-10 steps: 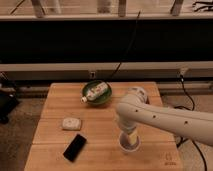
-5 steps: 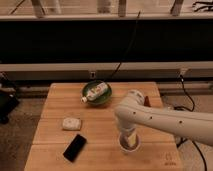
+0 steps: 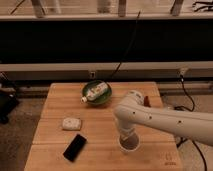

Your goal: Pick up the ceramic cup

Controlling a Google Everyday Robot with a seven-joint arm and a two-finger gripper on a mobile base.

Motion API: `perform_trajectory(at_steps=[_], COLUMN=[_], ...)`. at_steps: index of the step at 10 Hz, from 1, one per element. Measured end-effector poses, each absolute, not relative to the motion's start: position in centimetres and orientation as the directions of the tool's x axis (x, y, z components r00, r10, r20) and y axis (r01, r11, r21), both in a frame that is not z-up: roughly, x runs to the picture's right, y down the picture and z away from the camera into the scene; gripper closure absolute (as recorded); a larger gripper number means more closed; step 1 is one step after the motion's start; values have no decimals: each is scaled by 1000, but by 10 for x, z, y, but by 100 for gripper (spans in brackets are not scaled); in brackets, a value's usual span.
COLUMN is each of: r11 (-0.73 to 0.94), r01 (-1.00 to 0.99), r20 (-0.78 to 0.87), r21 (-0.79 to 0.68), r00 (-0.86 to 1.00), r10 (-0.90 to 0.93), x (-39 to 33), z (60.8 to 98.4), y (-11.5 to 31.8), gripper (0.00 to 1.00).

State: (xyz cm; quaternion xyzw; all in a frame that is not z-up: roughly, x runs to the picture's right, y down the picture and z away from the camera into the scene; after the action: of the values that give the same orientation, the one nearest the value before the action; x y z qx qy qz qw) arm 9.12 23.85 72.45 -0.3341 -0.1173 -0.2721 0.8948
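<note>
The small white round ceramic cup [image 3: 129, 144] with a pinkish-brown inside stands upright on the light wooden butcher-block surface [image 3: 55, 102], near its front edge and right of centre; the white robot arm [image 3: 165, 119] reaches in from the right, bends down over the cup, and its end effector [image 3: 127, 135] sits directly above the cup's rim, hiding the back part of it; whether the end effector is open or closed, I cannot tell. Well apart from the cup, toward the back of the surface, a green round bowl [image 3: 97, 94] holds a pale plastic bottle [image 3: 94, 92] lying on its side; to the left, a small whitish wrapped packet [image 3: 71, 123] lies flat; nearer the front left, a black rectangular phone [image 3: 75, 147] lies flat at an angle.
</note>
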Motion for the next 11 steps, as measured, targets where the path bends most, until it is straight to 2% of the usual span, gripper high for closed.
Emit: perform_trajectory(at_steps=[2, 11], r11=[633, 623], r01=[562, 587], r20=[392, 351], r21=[-532, -517], r00=[826, 809], r10=[-404, -472], x=[93, 106], z=[722, 685], y=[233, 165], gripper=[100, 100])
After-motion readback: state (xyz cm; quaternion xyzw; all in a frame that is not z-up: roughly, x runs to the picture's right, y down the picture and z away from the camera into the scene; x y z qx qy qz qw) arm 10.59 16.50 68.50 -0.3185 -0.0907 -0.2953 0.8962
